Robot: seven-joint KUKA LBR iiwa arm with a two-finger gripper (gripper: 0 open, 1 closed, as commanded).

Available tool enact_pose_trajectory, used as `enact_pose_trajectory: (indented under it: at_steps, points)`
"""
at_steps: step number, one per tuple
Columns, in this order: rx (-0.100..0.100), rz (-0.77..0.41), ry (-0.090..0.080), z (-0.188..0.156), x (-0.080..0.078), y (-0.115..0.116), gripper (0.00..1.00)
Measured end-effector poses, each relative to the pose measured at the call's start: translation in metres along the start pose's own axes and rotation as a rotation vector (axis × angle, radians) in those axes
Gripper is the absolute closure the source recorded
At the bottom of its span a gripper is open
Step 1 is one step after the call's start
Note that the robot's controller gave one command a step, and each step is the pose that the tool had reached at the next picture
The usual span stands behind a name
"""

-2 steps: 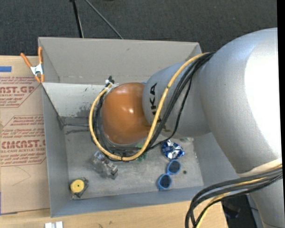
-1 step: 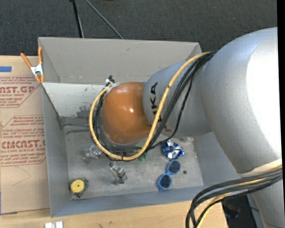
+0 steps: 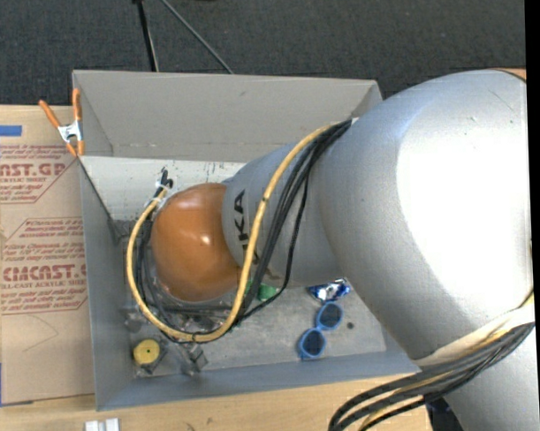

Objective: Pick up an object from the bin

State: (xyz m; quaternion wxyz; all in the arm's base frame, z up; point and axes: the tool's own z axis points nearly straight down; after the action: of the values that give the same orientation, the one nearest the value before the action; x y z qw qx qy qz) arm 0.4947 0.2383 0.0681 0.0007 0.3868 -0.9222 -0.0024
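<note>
Nothing lifted yet, as far as can be seen. The nearest candidate, a small yellow disc (image 3: 146,351), lies on the bin (image 3: 108,384) floor just beside the end effector (image 3: 184,335), on the side away from the arm. The end effector sits low in the bin beneath the orange wrist cover (image 3: 190,244); released or clenched, cannot tell, and nothing shows in its grip. A blue sunglasses-like piece (image 3: 318,330) and a blue-white wrapper (image 3: 330,291) lie close together on the arm's side, so grasp and lift are judged yet to do.
</note>
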Motion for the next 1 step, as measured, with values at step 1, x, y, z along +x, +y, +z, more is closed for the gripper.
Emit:
enact_pose_trajectory:
  at_steps: [1]
  points:
    - [0.009, -0.205, -0.001, -0.0027, 0.0056, 0.0135, 0.0]
